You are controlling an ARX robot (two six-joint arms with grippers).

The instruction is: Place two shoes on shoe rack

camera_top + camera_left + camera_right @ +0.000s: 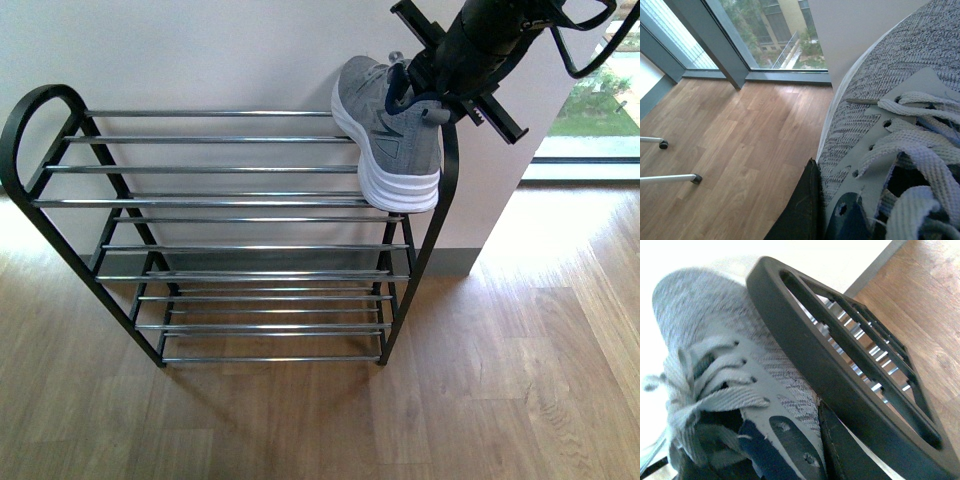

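Observation:
One grey sneaker with a white sole lies tilted at the right end of the shoe rack's top tier, its heel at the front bar. My right gripper reaches down from the upper right and is shut on its collar. In the right wrist view this sneaker lies against the rack's black arched side, held by my right gripper. The left wrist view shows the other grey sneaker above the floor, with my left gripper shut on it at the laces. The left arm is outside the front view.
The rack stands against a white wall on a wooden floor, its lower tiers bare. A floor-length window is to the right. Thin metal legs stand on the floor in the left wrist view, near a window corner.

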